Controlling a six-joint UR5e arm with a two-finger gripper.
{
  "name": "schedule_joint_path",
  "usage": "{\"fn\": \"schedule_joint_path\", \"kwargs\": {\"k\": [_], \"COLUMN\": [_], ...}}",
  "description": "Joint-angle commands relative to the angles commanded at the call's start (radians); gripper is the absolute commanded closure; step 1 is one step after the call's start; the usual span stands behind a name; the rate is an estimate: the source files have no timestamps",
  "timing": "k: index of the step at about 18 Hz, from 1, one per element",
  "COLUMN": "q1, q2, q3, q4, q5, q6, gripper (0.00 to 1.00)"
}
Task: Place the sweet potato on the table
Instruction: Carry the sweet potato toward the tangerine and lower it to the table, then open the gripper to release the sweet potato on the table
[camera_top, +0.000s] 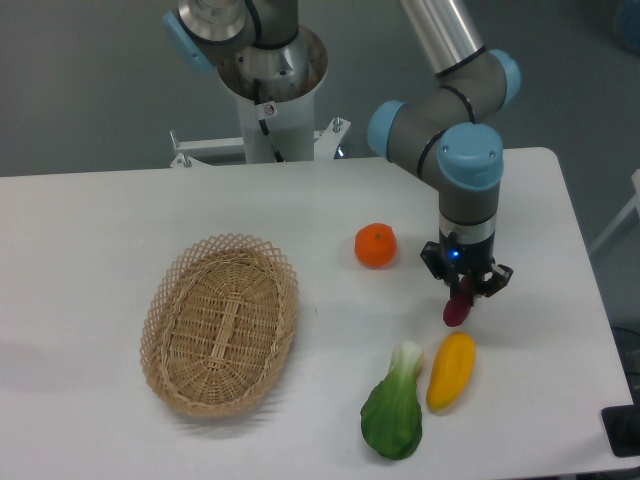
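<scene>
The sweet potato (457, 308) hangs pinched in the gripper (464, 293), its lower tip just above the yellow vegetable (450, 370) at the near edge of the white counter (120, 230). Beside the yellow vegetable lies a leafy green (393, 411). The wicker basket (221, 323) sits well to the left. Farther back, an orange fruit (375, 245) rests left of the arm.

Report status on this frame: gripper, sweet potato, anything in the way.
Gripper shut on sweet potato, low over table. Not released yet. Yellow vegetable lies just below the drop spot; orange fruit off to one side.
</scene>
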Motion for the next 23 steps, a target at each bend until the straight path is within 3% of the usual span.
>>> {"fn": "schedule_joint_path", "kwargs": {"k": [7, 11, 13, 15, 16, 21, 23], "q1": [-0.012, -0.014, -0.014, -0.012, -0.012, -0.011, -0.009], "q2": [-0.005, -0.006, -0.006, -0.005, -0.002, 0.044, 0.055], "q3": [-0.014, -0.012, -0.009, -0.005, -0.002, 0.008, 0.046], "q4": [0.002, 0.002, 0.002, 0.002, 0.002, -0.002, -0.006], "q5": [0.002, 0.002, 0.002, 0.002, 0.002, 0.002, 0.006], "q6": [-0.004, -0.004, -0.003, -0.001, -0.003, -0.017, -0.017], "gripper": [0.64, 0.57, 0.41, 0.07, 0.00, 0.00, 0.00]}}
